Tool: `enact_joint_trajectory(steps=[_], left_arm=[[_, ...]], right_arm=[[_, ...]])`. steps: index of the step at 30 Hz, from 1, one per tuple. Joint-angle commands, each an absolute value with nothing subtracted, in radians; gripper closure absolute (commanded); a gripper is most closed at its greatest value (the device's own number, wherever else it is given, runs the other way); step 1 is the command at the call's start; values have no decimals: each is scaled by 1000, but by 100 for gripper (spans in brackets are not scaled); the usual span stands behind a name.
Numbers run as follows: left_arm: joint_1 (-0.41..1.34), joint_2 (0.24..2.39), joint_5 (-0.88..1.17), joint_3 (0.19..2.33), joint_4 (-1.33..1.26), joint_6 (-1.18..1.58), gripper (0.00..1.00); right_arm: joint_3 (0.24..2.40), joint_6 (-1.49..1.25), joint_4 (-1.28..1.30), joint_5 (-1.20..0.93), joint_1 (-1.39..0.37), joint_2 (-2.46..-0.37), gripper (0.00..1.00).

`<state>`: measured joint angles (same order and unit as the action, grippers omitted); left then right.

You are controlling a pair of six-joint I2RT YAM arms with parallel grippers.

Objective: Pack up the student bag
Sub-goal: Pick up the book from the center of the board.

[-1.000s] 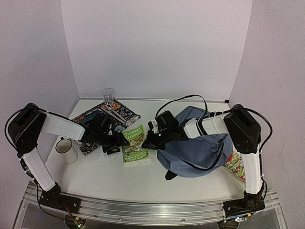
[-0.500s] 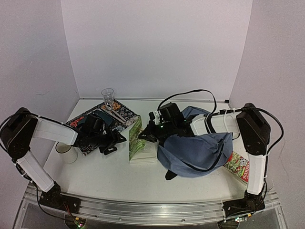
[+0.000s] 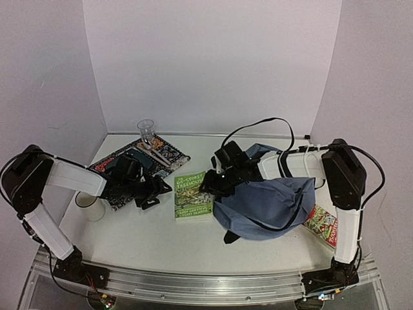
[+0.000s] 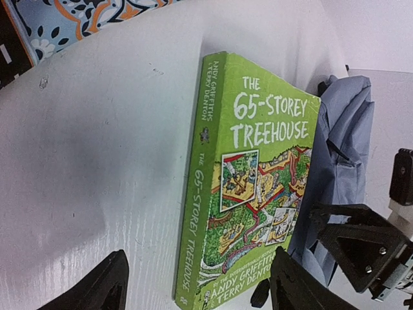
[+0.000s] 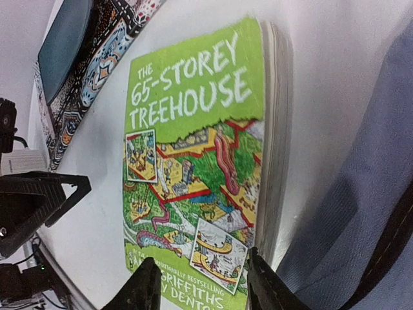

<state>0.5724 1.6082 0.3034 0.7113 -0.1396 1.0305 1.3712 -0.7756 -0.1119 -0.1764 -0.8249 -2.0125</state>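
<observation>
The student bag (image 3: 274, 203) is a soft grey-blue backpack lying at the right of the table, under my right arm. A green paperback, "The 65-Storey Treehouse" (image 3: 192, 194), lies flat and cover up just left of the bag. My right gripper (image 3: 211, 186) is open at the book's right edge, its fingers apart over the cover (image 5: 193, 161) with the bag's fabric (image 5: 361, 194) beside it. My left gripper (image 3: 157, 188) is open left of the book, facing its spine (image 4: 197, 194), not touching it. The bag's edge (image 4: 339, 142) shows behind the book.
A patterned placemat with a dark plate and cutlery on it (image 3: 145, 156) lies at the back left, with a clear glass (image 3: 146, 131) behind it. A white mug (image 3: 89, 201) stands at the left. A colourful book (image 3: 322, 223) lies right of the bag.
Half a second ago the green book was tipped up at my right gripper; now it lies flat, cover up. My left gripper has drawn back a little to the left.
</observation>
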Motion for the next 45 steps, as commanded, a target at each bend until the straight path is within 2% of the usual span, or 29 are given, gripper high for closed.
enact_joint_trajectory(steps=[1,13,20,26,29,32,38,40,45], left_arm=[[572,1642,321,767,-160,997,24],[582,1703,350,821,-160,968,29],[603,1779,373,870,-161,956,31],[617,1835,390,898,-171,966,34],[618,1839,397,897,-177,974,36],[618,1816,385,882,-178,980,37],[608,1760,344,840,-178,988,35],[601,1737,330,825,-178,995,34],[586,1642,280,775,-180,1015,28]], right_arm=[[1452,-694,-4,-67,-821,-2065,50],[1544,-681,28,-85,-821,-2206,42],[1568,-684,4,-245,-821,-2261,39],[1547,-714,-94,-348,-819,-2280,41],[1531,-732,-158,-420,-817,-2282,48],[1517,-741,-198,-463,-815,-2251,67],[1446,-796,-317,-518,-795,-2161,96],[1416,-825,-358,-529,-786,-2137,100],[1337,-912,-478,-553,-767,-2075,100]])
